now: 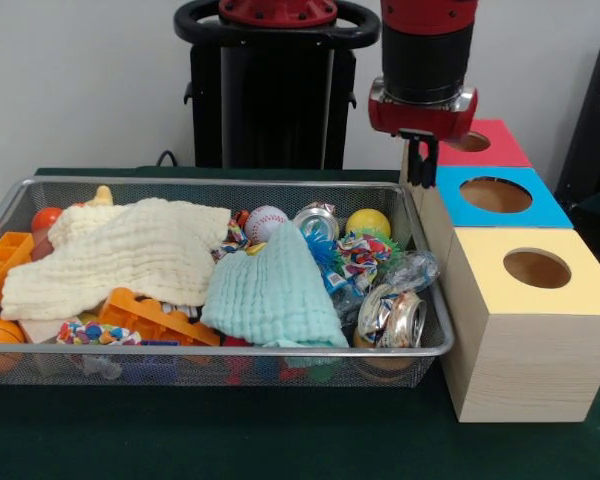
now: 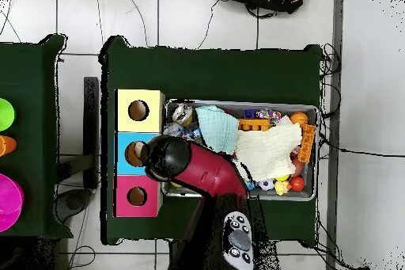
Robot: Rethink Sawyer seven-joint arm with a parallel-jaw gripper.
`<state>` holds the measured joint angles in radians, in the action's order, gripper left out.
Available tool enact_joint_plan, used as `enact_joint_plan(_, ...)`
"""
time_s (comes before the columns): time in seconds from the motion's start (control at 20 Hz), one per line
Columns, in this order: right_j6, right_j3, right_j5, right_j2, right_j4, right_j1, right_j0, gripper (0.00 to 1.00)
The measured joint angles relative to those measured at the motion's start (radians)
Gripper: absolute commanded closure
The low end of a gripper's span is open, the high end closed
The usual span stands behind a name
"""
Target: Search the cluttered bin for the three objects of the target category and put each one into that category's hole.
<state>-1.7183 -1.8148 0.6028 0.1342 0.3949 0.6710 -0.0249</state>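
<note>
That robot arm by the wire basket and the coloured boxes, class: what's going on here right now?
A red and black robot arm hangs above the corner between the mesh bin and the row of three wooden boxes, near the blue-topped box. Its pincer seems empty, though its state is unclear. The bin remains cluttered: a cream cloth, a teal cloth, a baseball, a yellow ball, crushed cans and orange plastic pieces. The red-topped box and yellow-topped box show nothing inside.

The arm covers, seemingly, part of the blue box.
</note>
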Motion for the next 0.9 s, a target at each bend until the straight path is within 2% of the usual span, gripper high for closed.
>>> enact_joint_plan(0.15, 0.000, 0.000, 0.000, -0.005, 0.001, 0.001, -0.047, 1.00)
enact_joint_plan(0.5, 0.000, 0.005, 0.000, -0.008, 0.001, 0.002, -0.102, 1.00)
enact_joint_plan(0.9, 0.000, 0.064, 0.000, -0.010, 0.013, -0.049, -0.105, 1.00)
